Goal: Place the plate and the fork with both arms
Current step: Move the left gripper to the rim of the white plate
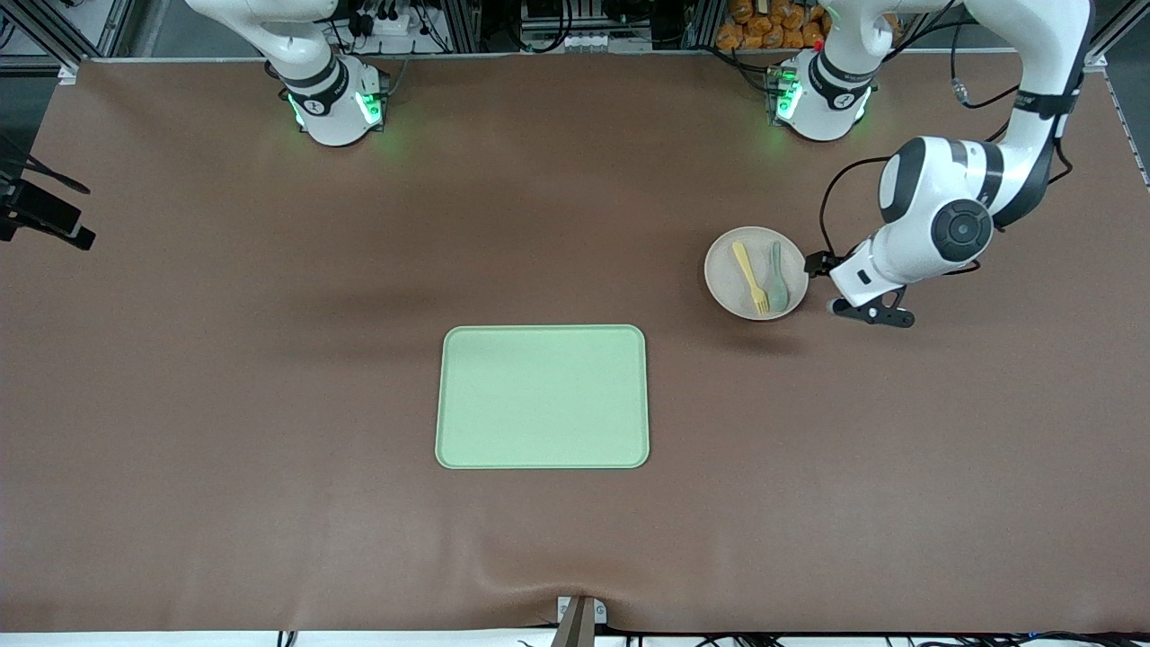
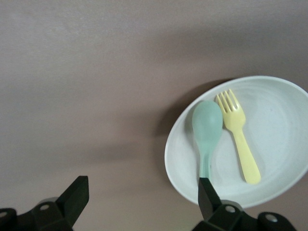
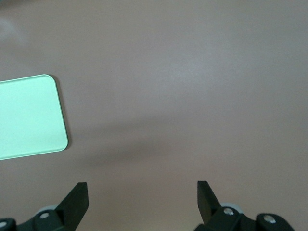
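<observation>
Waiting high over the bare counter (image 3: 192,72) near the tray (image 1: 543,396), the right gripper (image 3: 142,199) hangs wide open and empty. The plate (image 1: 729,280) carries the fork (image 1: 751,279) and spoon (image 1: 778,280). Just beside its rim, the left gripper (image 1: 819,286) gapes, empty, clearly nearer; the fork's handle points toward the arms' bases.
</observation>
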You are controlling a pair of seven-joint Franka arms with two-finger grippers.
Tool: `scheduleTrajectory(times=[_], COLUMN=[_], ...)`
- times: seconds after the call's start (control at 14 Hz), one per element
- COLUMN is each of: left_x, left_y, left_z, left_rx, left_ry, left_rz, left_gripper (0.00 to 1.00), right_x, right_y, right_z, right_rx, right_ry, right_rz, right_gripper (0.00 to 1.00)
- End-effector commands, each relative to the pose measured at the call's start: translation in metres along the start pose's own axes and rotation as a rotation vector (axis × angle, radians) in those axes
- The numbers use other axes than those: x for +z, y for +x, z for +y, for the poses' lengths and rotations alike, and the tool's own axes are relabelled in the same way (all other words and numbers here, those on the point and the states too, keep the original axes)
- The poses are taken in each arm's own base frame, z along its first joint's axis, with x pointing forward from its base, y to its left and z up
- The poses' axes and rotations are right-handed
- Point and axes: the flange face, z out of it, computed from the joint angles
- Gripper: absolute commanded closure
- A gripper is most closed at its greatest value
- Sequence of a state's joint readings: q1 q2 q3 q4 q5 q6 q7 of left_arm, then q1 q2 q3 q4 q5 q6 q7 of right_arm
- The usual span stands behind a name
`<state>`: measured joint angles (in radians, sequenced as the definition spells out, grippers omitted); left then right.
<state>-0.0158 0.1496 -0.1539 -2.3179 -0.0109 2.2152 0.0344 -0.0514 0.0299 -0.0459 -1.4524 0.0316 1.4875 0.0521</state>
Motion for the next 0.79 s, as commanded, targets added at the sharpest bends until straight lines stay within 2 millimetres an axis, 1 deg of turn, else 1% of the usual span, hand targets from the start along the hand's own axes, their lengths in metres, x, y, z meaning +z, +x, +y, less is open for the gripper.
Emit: scheduleTrajectory(times=[0.0,0.14,0.36,0.64,0.71], left_x=[0.028,0.042,0.061,0.069,0.069], left_y=[0.008,0.008,0.008,0.007,0.007], left_z=[0.013,0.017,0.017,0.017,0.017], left_rx=[-0.037,-0.038,-0.039,-0.04,-0.04], left_ry=[0.0,-0.005,-0.01,-0.012,-0.012], left_rz=[-0.018,-0.047,-0.084,-0.099,-0.102], left_gripper=[0.0,0.0,0.0,0.0,0.0], right_x=[-0.002,-0.002,-0.002,-0.002,-0.002], right_y=[-0.003,-0.003,-0.003,-0.003,-0.003], right_z=[0.003,0.004,0.004,0.004,0.009], right_rx=[-0.001,0.001,0.001,0.001,0.01], right_ry=[0.016,0.016,0.016,0.018,0.019], right_rz=[-0.004,-0.004,-0.006,-0.007,-0.007], right_gripper=[0.0,0.0,0.0,0.0,0.0])
